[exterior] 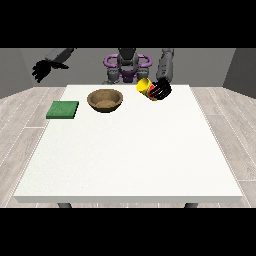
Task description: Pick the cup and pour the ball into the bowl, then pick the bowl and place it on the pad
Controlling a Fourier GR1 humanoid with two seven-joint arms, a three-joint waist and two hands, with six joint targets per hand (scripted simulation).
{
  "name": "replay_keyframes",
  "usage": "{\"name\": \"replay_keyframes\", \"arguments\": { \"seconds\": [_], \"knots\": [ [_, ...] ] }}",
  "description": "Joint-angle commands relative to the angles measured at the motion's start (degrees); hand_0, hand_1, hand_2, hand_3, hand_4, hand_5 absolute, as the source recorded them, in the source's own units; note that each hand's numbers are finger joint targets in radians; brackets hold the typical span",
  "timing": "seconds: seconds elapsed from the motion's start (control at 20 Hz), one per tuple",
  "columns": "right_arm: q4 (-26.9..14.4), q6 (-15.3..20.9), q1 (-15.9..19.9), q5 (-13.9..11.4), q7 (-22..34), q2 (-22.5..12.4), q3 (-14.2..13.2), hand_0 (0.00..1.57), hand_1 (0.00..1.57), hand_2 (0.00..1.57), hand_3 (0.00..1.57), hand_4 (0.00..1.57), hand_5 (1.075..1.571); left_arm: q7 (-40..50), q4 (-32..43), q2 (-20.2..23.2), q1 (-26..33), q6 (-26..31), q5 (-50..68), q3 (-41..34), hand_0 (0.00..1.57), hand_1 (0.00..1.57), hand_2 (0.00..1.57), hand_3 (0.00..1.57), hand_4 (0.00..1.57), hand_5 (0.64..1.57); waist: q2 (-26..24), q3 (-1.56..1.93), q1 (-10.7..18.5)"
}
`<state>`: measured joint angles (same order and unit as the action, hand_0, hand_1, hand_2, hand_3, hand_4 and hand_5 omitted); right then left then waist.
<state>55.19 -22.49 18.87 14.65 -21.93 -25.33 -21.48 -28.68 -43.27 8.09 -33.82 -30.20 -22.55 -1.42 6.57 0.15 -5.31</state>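
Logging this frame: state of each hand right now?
Hand at the view's right: fingers curled round the yellow cup, which is tilted toward the brown wooden bowl.
Hand at the view's left: raised off the table, holding nothing; fingers cannot be told.

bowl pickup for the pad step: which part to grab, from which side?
Judging from this view: grip the bowl by its rim, coming from above. It sits upright with its mouth open upward and its wall flaring out, so the rim is the exposed edge. The pad lies towards the view's left, and the hand at the view's left hangs free.
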Motion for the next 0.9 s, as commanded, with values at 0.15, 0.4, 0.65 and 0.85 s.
{"name": "replay_keyframes", "arguments": {
  "seconds": [0.15, 0.4, 0.65, 0.85],
  "knots": [
    [-8.62, -0.15, -1.96, -1.09, -2.14, -2.1, -1.91, 0.0, 0.0, 0.0, 0.0, 0.0, 1.56, 15.89, -1.11, -2.62, -1.77, -4.71, -15.39, 11.22, 1.38, 1.38, 1.57, 1.57, 1.14, 1.567, -7.26, -0.01, 5.99],
    [-13.29, -1.68, -4.77, -1.97, -8.83, -2.99, -2.9, 0.0, 0.0, 0.0, 0.0, 0.0, 1.56, 22.81, -5.23, -4.84, -1.63, -2.9, -21.19, 14.26, 1.37, 1.37, 1.57, 1.57, 1.14, 1.566, -7.14, -0.1, 7.27],
    [-16.16, 0.28, -4.51, -3.36, -10.0, -2.12, -2.28, 0.0, 0.0, 0.0, 0.0, 0.0, 1.554, 30.9, -6.91, -6.27, -3.8, 0.24, -29.28, 18.67, 1.35, 1.35, 1.57, 1.57, 1.05, 1.569, -8.31, -0.09, 9.06],
    [-17.46, 0.39, -2.2, -2.31, -7.47, -3.08, -2.93, 0.0, 0.0, 0.06, 0.0, 0.0, 1.551, 35.93, -6.71, -7.29, -5.74, 3.0, -35.84, 21.84, 1.08, 1.08, 1.57, 1.57, 0.96, 1.57, -9.4, -0.09, 9.36]
  ]
}}
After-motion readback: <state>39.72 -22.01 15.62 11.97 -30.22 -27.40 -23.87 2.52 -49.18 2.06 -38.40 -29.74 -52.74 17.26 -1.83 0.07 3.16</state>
